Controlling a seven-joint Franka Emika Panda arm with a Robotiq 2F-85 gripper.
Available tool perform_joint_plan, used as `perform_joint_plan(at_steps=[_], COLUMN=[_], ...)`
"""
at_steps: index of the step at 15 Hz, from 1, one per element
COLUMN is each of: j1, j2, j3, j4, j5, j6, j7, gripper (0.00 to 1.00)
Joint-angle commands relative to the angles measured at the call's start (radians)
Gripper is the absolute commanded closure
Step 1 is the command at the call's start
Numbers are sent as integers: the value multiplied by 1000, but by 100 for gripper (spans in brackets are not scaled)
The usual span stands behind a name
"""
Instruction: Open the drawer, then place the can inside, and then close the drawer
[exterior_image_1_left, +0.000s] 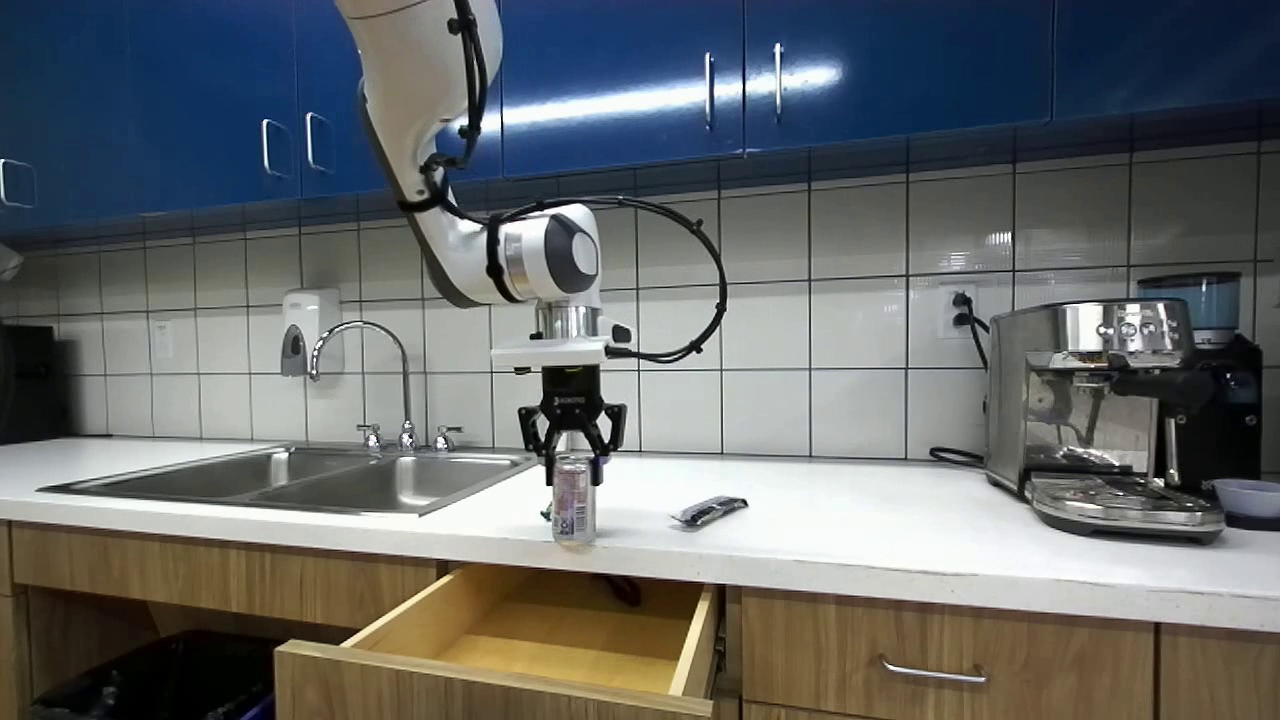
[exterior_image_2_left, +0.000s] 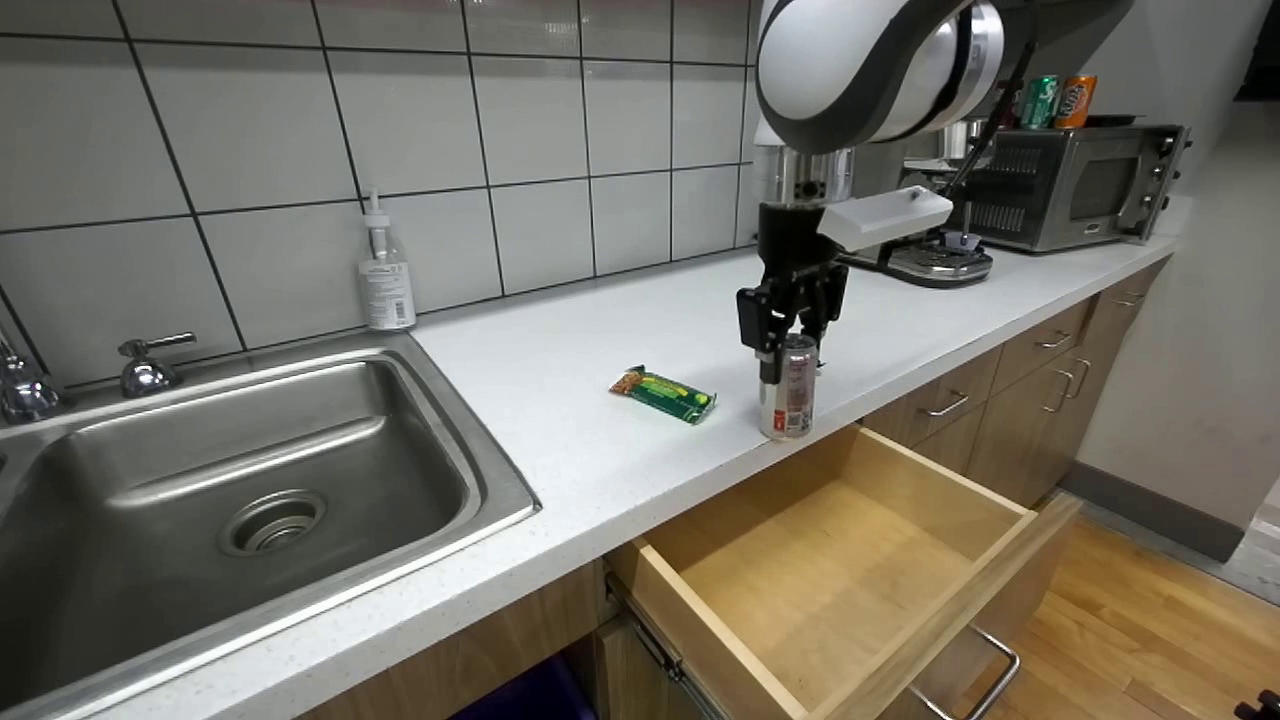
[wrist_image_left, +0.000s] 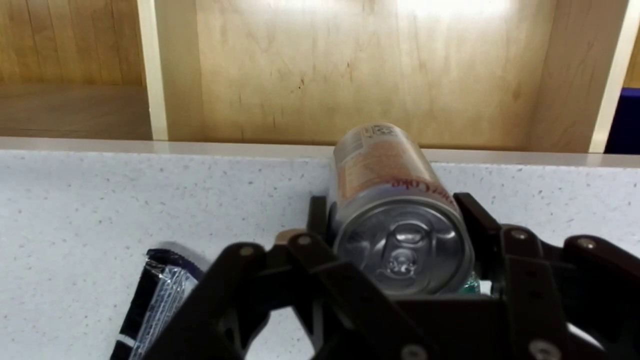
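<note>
Just above and behind the wide, shallow light-wood drawer (exterior_image_2_left: 840, 550), at the edge of the white speckled countertop (exterior_image_1_left: 850, 520), we find the small silver-grey metal can (exterior_image_1_left: 574, 510) upright in the black two-fingered gripper (exterior_image_1_left: 574, 476). We record the jaws as clamped on the can's upper body, one finger to each side; whether its base touches the countertop we cannot tell. We judge the high grip sensible: it leaves the lower body free to be set down first, with the fingers clear of the drawer's floor. The drawer stands pulled well out, we take it, so that the can may descend past the countertop's lip. Farther back from the drawer than the can, a green wrapped bar (exterior_image_2_left: 665, 393) and a black-and-silver wrapped bar (exterior_image_1_left: 711, 511) lie outside the task. Outstanding, in our judgement: carry over, lower, release, close.
</note>
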Motion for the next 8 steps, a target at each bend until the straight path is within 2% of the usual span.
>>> perform_joint_plan(at_steps=[1, 8], j1=[11, 29], j2=[-84, -147], j3=[11, 15], j4=[-102, -212], j5=[-2, -4], j6=[24, 47], j7=[32, 54], gripper=[61, 61])
